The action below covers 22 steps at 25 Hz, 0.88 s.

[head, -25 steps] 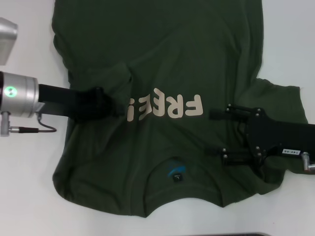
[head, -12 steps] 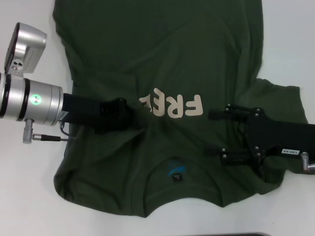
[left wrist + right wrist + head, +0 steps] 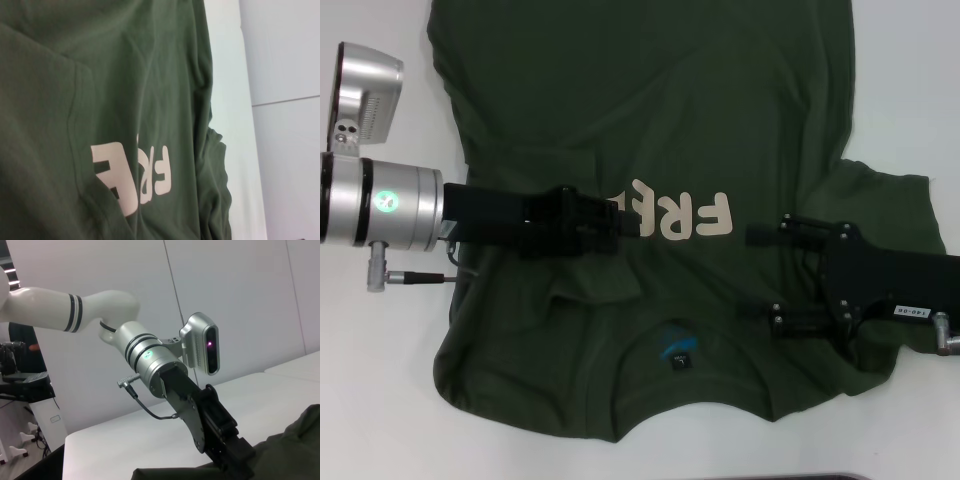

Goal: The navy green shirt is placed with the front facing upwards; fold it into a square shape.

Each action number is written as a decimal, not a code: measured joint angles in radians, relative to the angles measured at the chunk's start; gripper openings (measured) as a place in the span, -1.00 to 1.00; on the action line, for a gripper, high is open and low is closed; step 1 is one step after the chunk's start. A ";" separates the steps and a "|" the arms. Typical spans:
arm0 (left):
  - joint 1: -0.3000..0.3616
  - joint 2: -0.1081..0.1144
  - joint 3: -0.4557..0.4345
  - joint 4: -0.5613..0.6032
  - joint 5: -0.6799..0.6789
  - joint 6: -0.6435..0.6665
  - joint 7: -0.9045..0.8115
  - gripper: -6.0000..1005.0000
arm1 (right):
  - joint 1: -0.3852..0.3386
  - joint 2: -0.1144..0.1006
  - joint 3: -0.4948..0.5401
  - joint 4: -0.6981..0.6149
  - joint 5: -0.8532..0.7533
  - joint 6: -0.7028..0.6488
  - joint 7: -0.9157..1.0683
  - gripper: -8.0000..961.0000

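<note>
Shirt, navy green, spread front-up across the white table, filling most of the head view, collar at 6 o'clock, cream "FREE" lettering near centre and partly covered. Left sleeve folded over the chest, carried there by the left gripper, coming in from 9 o'clock, opening to release that fabric right at the letters. Right gripper over at 4 o'clock, low over the right shoulder area, fingers spread wide, holding nothing.
</note>
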State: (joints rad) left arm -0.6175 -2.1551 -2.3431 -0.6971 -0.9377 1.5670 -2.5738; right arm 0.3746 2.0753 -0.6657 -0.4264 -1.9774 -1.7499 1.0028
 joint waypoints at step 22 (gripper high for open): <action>0.115 0.097 -0.183 -0.096 -0.121 0.330 0.579 0.25 | 0.065 -0.016 0.104 -0.094 0.064 -0.065 0.592 0.84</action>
State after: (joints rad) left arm -0.5021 -2.0579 -2.5262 -0.7930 -1.0582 1.8970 -1.9947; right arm 0.4397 2.0596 -0.5614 -0.5208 -1.9138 -1.8151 1.5943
